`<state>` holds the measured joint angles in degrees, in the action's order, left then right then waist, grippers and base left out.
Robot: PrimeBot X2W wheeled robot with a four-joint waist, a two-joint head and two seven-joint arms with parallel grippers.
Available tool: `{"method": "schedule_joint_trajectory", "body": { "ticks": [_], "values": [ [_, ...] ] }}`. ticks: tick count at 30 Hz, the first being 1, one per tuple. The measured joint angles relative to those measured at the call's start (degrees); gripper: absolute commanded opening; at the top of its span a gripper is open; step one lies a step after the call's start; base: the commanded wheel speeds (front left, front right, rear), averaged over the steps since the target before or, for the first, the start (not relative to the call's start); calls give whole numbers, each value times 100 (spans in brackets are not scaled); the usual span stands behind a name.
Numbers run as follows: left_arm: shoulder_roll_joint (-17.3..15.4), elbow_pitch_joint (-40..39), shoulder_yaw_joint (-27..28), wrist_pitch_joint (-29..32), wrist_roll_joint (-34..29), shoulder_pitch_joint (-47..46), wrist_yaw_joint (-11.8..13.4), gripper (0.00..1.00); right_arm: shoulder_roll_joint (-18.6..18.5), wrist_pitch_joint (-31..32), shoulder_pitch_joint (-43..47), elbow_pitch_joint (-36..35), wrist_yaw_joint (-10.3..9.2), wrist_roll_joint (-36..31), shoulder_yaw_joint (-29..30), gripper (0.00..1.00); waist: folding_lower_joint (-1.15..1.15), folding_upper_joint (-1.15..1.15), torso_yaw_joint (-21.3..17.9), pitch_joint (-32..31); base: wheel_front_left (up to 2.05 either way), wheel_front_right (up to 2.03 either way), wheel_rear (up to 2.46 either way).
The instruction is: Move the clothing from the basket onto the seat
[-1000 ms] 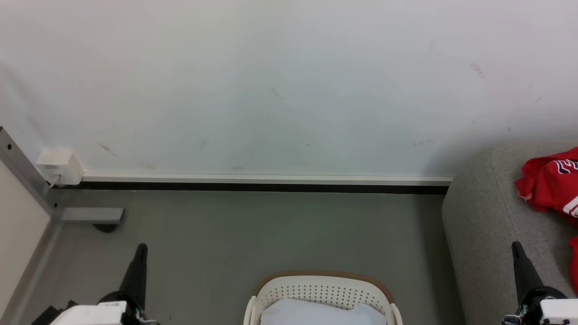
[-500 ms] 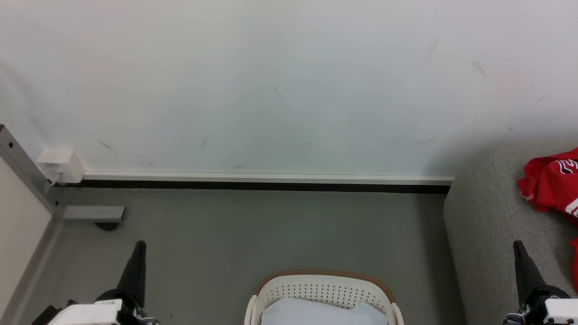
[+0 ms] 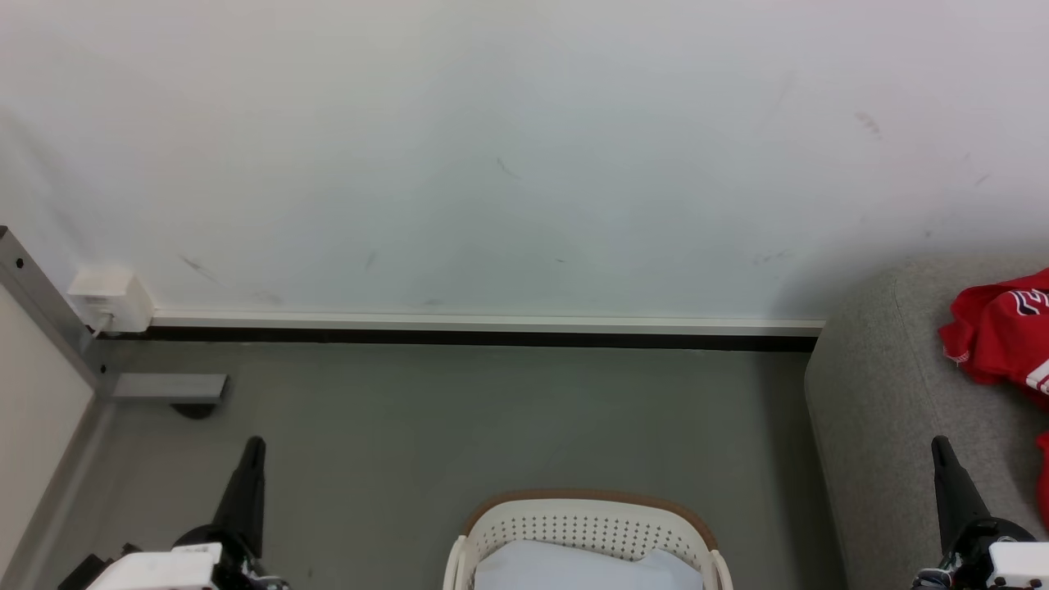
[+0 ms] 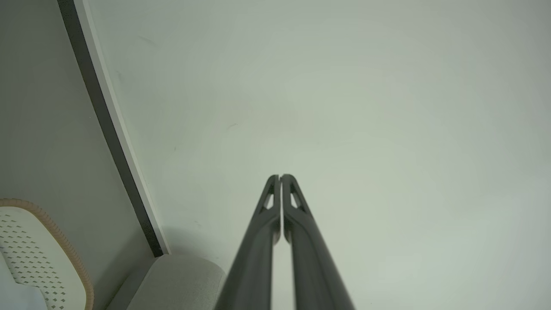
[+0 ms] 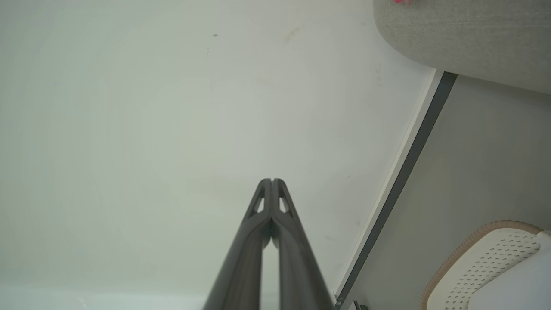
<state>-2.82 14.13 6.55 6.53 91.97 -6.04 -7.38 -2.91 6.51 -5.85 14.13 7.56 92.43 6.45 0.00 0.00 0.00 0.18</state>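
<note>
left gripper (image 3: 255,443): fingers pressed together along their length, nothing between them, tips up over the floor (image 3: 508,418) at lower left of the head view. the left wrist view confirms the 2 fingers meet at the tips.

right gripper (image 3: 939,442): fingers likewise closed on nothing, tips up at lower right, seen against the seat (image 3: 885,393). the right wrist view shows the tips touching.

basket (image 3: 590,498): on the floor at bottom centre, between the 2 grippers and apart from both. a pale cloth (image 3: 574,569) lies inside. no red shows in the visible part.

clothing (image 3: 996,332): red, bunched on the seat at the right edge, cut by the frame. a 2nd strip of red (image 3: 1042,483) lies lower on the seat, near the right gripper. contact cannot be told.

seat: right of the basket, its end against the wall (image 3: 524,164).

change against 0.5 s ago: none found. grippers, basket and clothing sit at the same places.

change against 1 s ago: the whole picture has shifted slightly, white box (image 3: 109,299) included, so the camera moved. no separate move of basket or clothing noted.
</note>
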Motion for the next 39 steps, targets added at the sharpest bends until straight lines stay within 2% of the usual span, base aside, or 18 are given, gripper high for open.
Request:
{"method": "schedule_joint_trajectory", "body": {
  "ticks": [39],
  "values": [
    [1,-1,0,0,0,-1,0,0,3,1,-1,-1,0,0,7,0,0,0,0,0,0,0,0]
  ]
}}
